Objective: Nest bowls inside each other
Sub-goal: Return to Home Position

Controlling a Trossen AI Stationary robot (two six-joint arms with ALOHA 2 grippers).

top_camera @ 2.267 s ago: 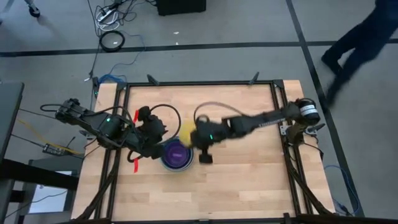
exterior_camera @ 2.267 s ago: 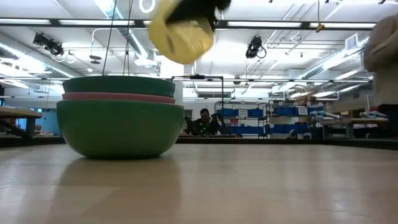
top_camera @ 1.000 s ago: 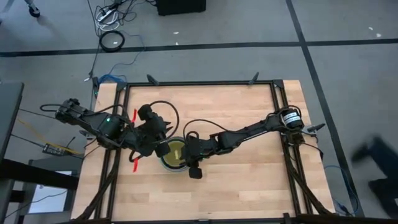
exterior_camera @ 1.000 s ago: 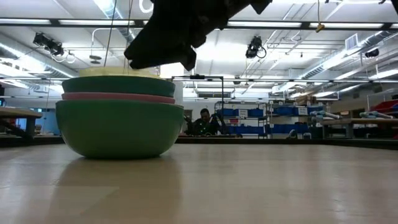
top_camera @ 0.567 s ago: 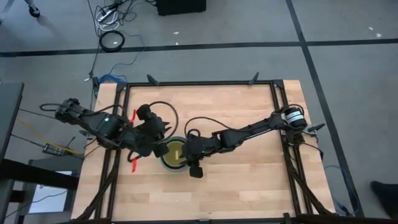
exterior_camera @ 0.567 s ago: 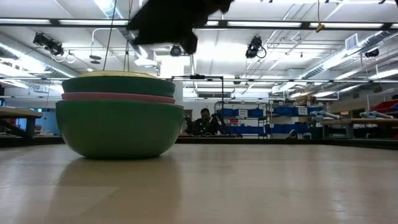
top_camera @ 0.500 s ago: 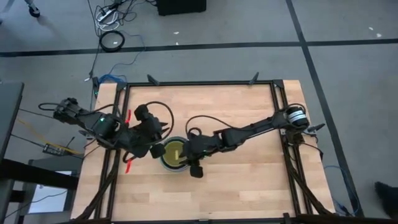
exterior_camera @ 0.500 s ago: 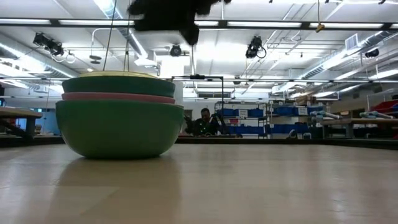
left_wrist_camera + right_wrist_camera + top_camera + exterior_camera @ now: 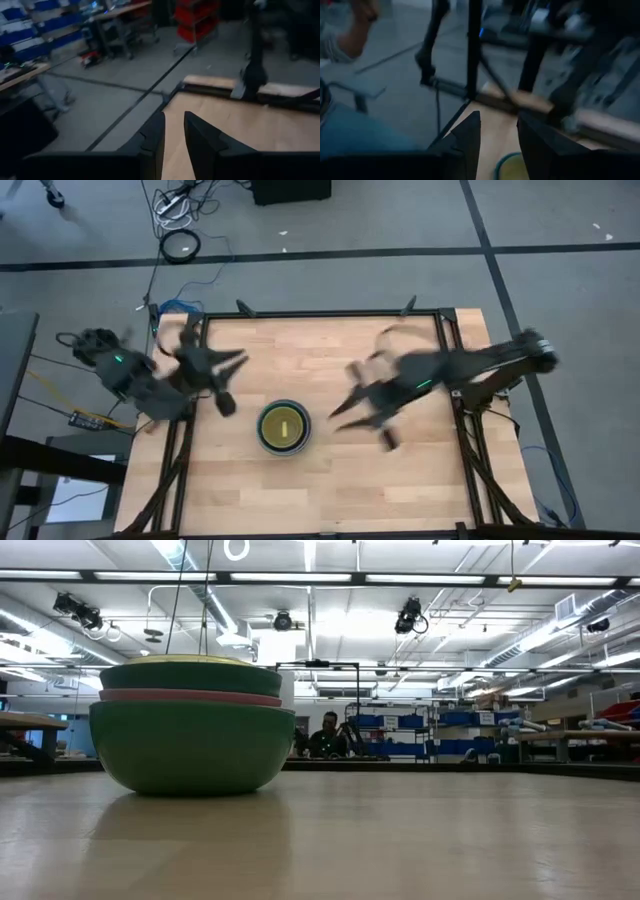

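Observation:
The bowls stand nested in one stack (image 9: 283,427) on the wooden table, left of its middle. In the low view the sage green outer bowl (image 9: 190,745) rests on its base, with a pink rim (image 9: 190,696) and a teal bowl (image 9: 190,678) above it. The yellow bowl (image 9: 283,425) lies innermost. My left gripper (image 9: 238,360) hovers open, up and to the far left of the stack. My right gripper (image 9: 340,408) hovers open to the right of the stack. In each wrist view the gap between the fingers, for left (image 9: 173,131) and right (image 9: 498,131), holds nothing. A bowl rim (image 9: 512,167) shows below the right fingers.
Bare wood lies right of and in front of the stack. A dark metal frame (image 9: 320,313) runs round the table. The room behind holds shelves and workbenches, and a person (image 9: 327,735) sits far off.
My right gripper has risen from over the stack and drawn back toward the table's right edge. My left gripper has left the stack's left rim, rising and moving toward the far left. The bowls have stayed put, with the yellow one inside.

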